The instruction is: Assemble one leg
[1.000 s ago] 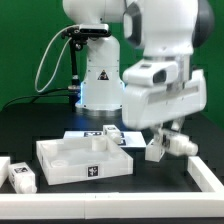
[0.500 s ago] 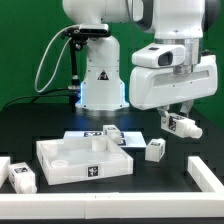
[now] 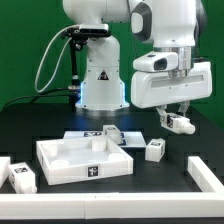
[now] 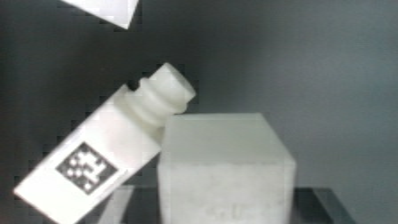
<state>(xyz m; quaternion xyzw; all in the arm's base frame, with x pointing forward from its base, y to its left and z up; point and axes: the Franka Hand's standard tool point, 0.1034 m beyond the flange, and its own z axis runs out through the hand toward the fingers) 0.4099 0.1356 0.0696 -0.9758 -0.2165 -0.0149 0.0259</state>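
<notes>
My gripper (image 3: 174,120) is shut on a leg (image 3: 181,124), a stubby white peg with square tags, and holds it tilted well above the table on the exterior view's right. In the wrist view this leg (image 4: 103,150) is the broad white block at the bottom, between the fingers. Another leg (image 3: 155,150) lies on the table below the gripper. A third leg (image 3: 22,177) lies at the front left. The large white rimmed panel (image 3: 62,168) lies left of centre.
The marker board (image 3: 92,133) lies behind the panel with a small tagged part (image 3: 113,132) on it. A white bar (image 3: 206,175) lies at the front right and another (image 3: 3,165) at the far left. The robot base (image 3: 98,80) stands behind.
The gripper has moved level away from the exterior camera, carrying the leg. One leg stays lying where the gripper was.
</notes>
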